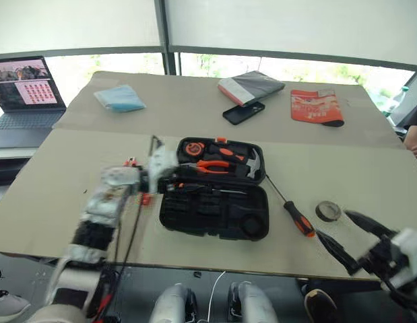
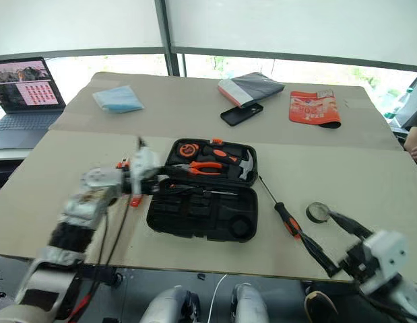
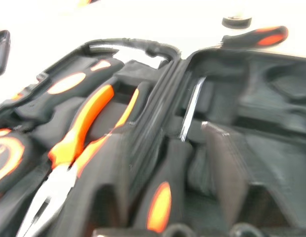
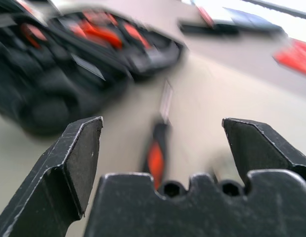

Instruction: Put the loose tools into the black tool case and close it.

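The tan table [image 1: 73, 202] bears the open black tool case [image 1: 215, 215], a screwdriver [image 1: 297, 215] and a tape roll [image 1: 328, 211].

Table [image 1: 370, 182]: beige top, centre.
Windows [image 1: 282, 67]: 12 o'clock, bright daylight, pale blinds [image 1: 289, 27] lowered.
Laptop [image 1: 23, 91]: 10 o'clock, open, possibly on a side desk.

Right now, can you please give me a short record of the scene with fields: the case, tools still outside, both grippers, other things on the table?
case: black tool case open flat, pliers and hammer in the far half
tools outside: screwdriver and grey tape roll on the table right of the case
left gripper: at the case's left edge, nothing seen held
right gripper: open, empty, near the screwdriver
other things: phone, laptop, orange packet
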